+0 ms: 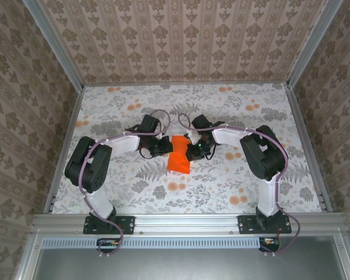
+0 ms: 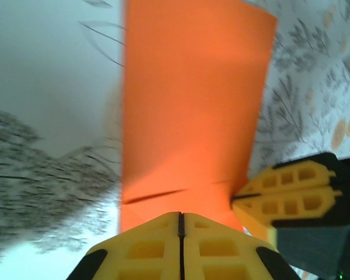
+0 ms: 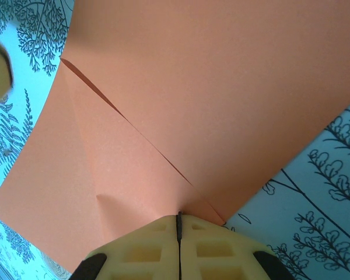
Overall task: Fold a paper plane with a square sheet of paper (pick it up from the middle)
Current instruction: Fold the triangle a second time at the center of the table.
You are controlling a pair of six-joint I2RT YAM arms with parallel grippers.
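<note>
Orange paper is my whole worry here: on one flower-printed counter (image 1: 233, 181) I count two arms, the left arm (image 1: 114, 144) and the right arm (image 1: 245, 140), meeting at the middle. Between them is one square sheet of paper (image 1: 179, 157), part folded, most of it reaching toward the near edge. Two sets of jaws are both clenched, the left jaws over the sheet without pinching it and the right jaws at one side, holding at most a thin margin at the edge. With at most one tight grip on one thin sheet, I judge that any drift of the right jaws could tear it or pull it out of the pinch, or buckle it and put a stray crease in it. I count one fold line (image 3: 128, 125), running diagonally in the right wrist view, and its flap looks slightly lifted, so it may spring open if not pressed flat
</note>
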